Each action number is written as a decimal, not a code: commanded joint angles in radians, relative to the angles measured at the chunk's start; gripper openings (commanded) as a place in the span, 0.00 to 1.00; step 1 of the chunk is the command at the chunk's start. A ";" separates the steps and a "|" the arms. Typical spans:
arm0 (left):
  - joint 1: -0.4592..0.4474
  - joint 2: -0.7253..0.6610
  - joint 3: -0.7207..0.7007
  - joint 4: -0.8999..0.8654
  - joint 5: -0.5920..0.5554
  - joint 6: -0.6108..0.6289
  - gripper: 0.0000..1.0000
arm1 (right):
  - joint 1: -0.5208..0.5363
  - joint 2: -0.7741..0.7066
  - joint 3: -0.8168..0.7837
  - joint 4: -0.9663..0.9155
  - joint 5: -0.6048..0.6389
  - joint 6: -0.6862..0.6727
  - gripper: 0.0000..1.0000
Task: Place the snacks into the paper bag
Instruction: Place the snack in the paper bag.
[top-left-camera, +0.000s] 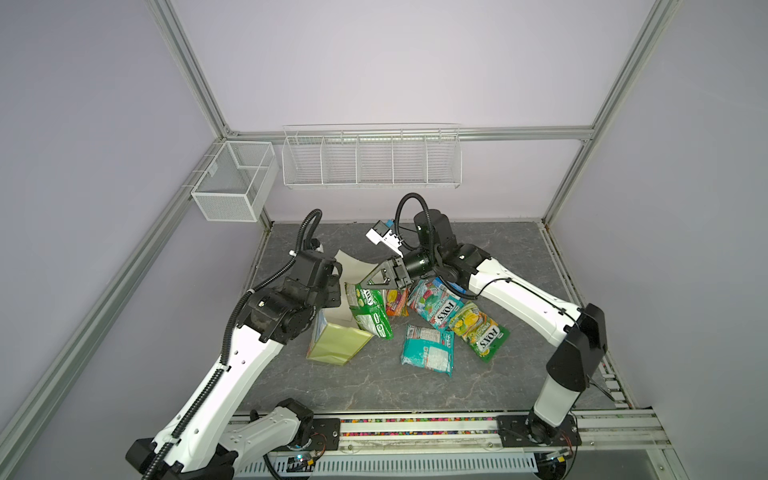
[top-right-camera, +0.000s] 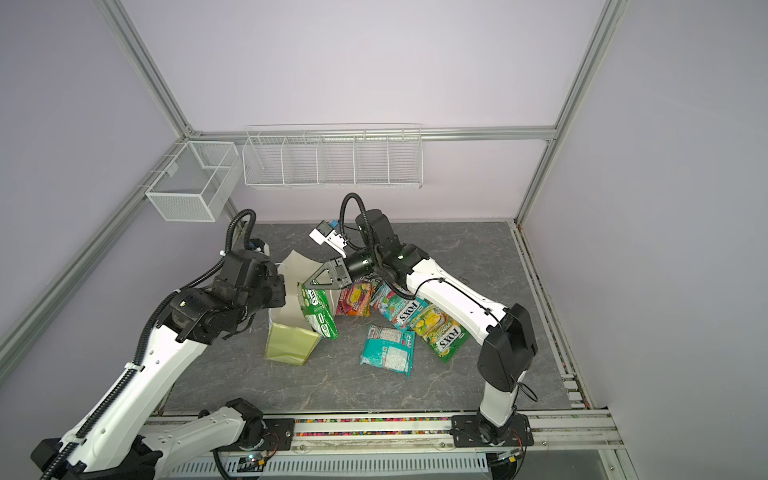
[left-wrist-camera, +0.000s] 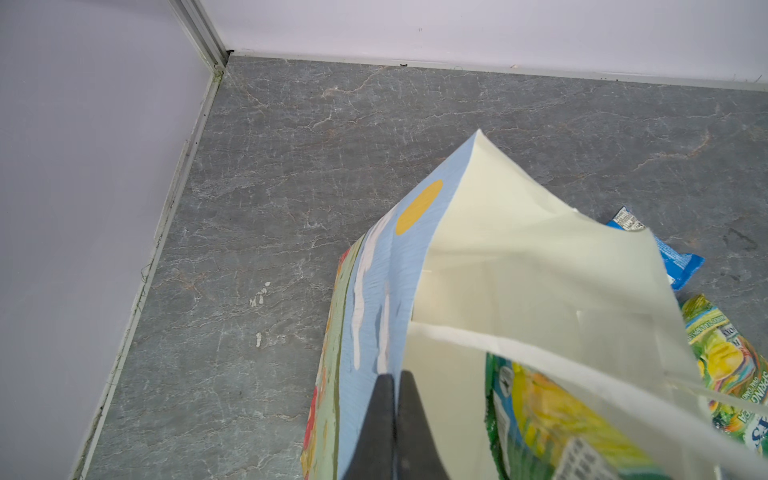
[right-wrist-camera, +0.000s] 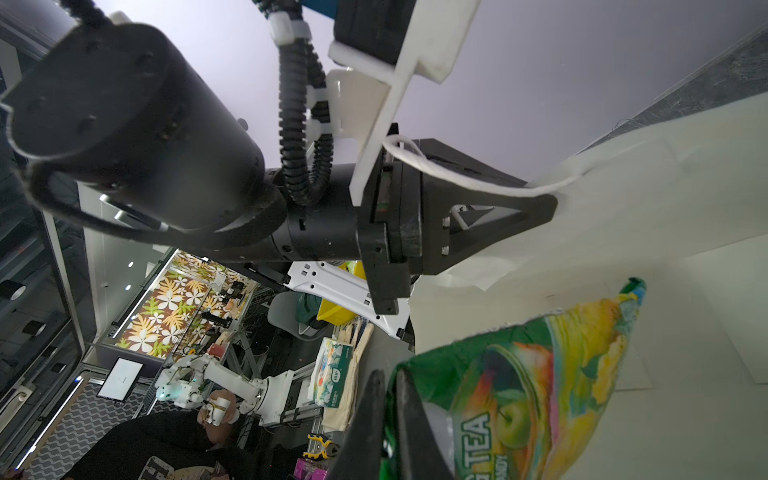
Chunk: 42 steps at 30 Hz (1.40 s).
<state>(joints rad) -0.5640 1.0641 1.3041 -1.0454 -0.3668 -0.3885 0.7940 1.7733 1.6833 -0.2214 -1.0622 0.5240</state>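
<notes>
Right wrist view: right gripper (right-wrist-camera: 390, 376) clenched on the crimped edge of the green packet (right-wrist-camera: 519, 395) — it hangs beyond the fingertips, in the mouth of the paper bag (right-wrist-camera: 685, 187). The left gripper (left-wrist-camera: 392, 376) pinches the bag's rim. Packet likely light, glossy, floppy — hold the seam.

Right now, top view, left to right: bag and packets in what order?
In a top view: paper bag → green packet → orange-purple packet → teal FOX'S packet → yellow-green FOX'S packet. The front teal packet overlaps, left out.
</notes>
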 joint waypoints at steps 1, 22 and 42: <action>-0.005 -0.006 0.010 -0.022 -0.016 -0.007 0.00 | 0.006 0.007 0.021 0.002 0.003 -0.009 0.13; 0.001 -0.021 -0.034 0.009 -0.032 -0.027 0.00 | 0.008 -0.210 -0.016 -0.115 0.254 -0.079 0.88; 0.097 -0.029 -0.049 0.089 0.159 -0.056 0.00 | -0.073 -0.488 -0.261 -0.341 0.672 -0.091 0.88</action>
<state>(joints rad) -0.4824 1.0515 1.2694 -0.9737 -0.2550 -0.4191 0.7322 1.3373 1.4528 -0.5579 -0.4137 0.4438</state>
